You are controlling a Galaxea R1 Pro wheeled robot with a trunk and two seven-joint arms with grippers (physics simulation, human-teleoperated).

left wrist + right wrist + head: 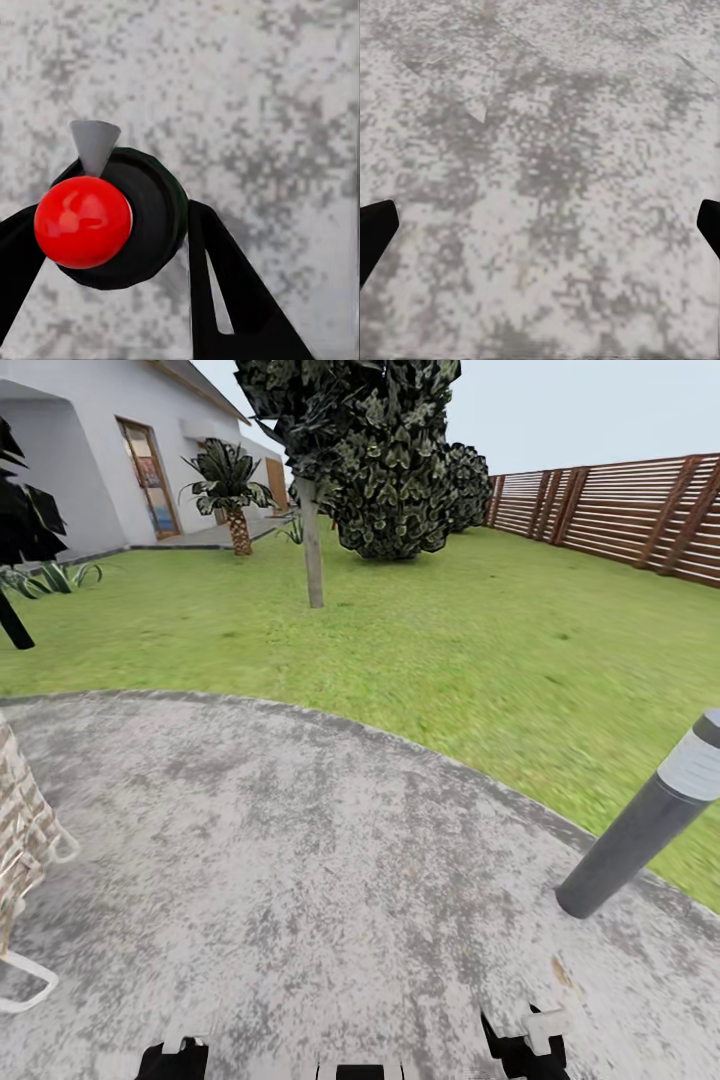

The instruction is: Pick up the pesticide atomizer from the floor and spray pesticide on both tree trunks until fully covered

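- Over the mottled grey round paving slab (300, 860): left tool (112, 247) clamped on the pesticide atomizer with red ball top, dark body and grey cone nozzle (112, 217).
- Right tool (540, 225): fingers (375, 229) spread wide, nothing between them.
- Beyond the slab's far edge, on the green lawn (450, 640): pale straight-trunked tree (312, 540).
- Near the slab's right edge: dark grey bollard (640, 825).

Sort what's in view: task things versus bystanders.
Job:
atomizer, between the left jaws
tree
tree trunk
lawn

Just there:
palm
bollard
fence
house
wicker chair
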